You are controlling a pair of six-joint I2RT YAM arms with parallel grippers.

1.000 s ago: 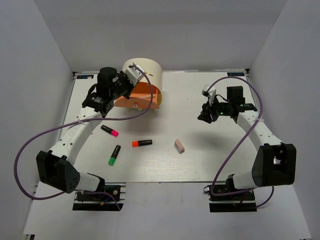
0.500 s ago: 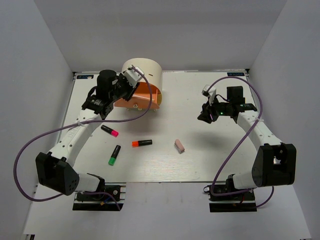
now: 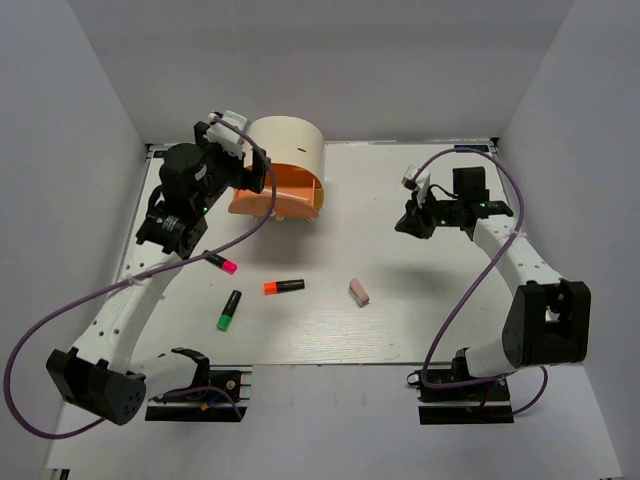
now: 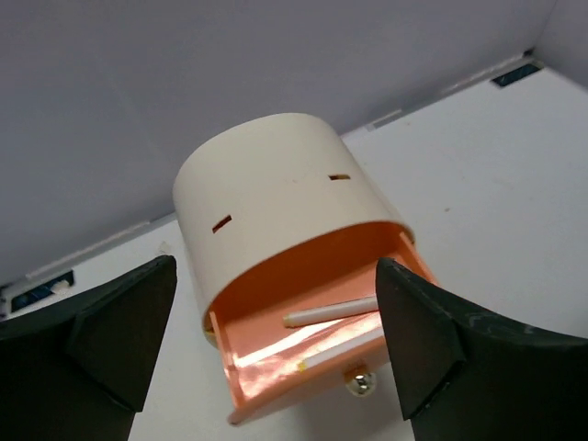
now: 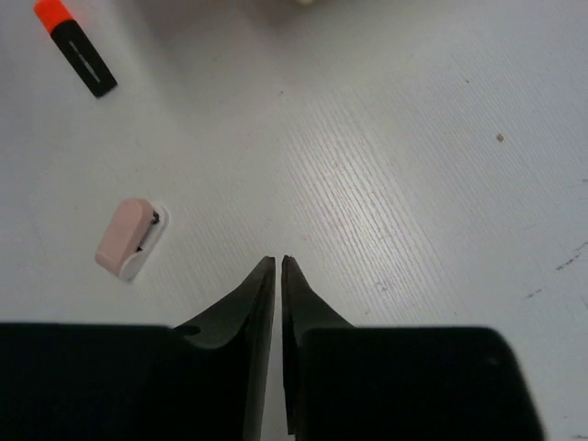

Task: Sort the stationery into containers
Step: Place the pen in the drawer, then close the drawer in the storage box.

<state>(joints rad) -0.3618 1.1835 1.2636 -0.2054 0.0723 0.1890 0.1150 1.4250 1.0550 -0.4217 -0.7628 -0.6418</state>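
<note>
**Left arm backs off the open drawer**

Nearest us, the green highlighter [image 3: 229, 310], orange highlighter [image 3: 284, 286] and stapler [image 3: 358, 291] lie loose on the table [image 3: 430, 320], with the pink highlighter [image 3: 220, 262] just beyond. The right gripper [image 5: 277, 262] hovers over bare table, jaws pressed together, holding nothing. The left gripper [image 3: 250, 172] has lifted back from the orange drawer [image 4: 266, 292] within the last second, jaws spread wide and empty. We judge that drop finished, with highlighters and stapler next. The drawer stands pulled out of the cabinet [image 4: 276, 193]. The top view shows a pale stick inside it. The left wrist shows two sticks [image 4: 331, 312] inside. We see no third.
</note>
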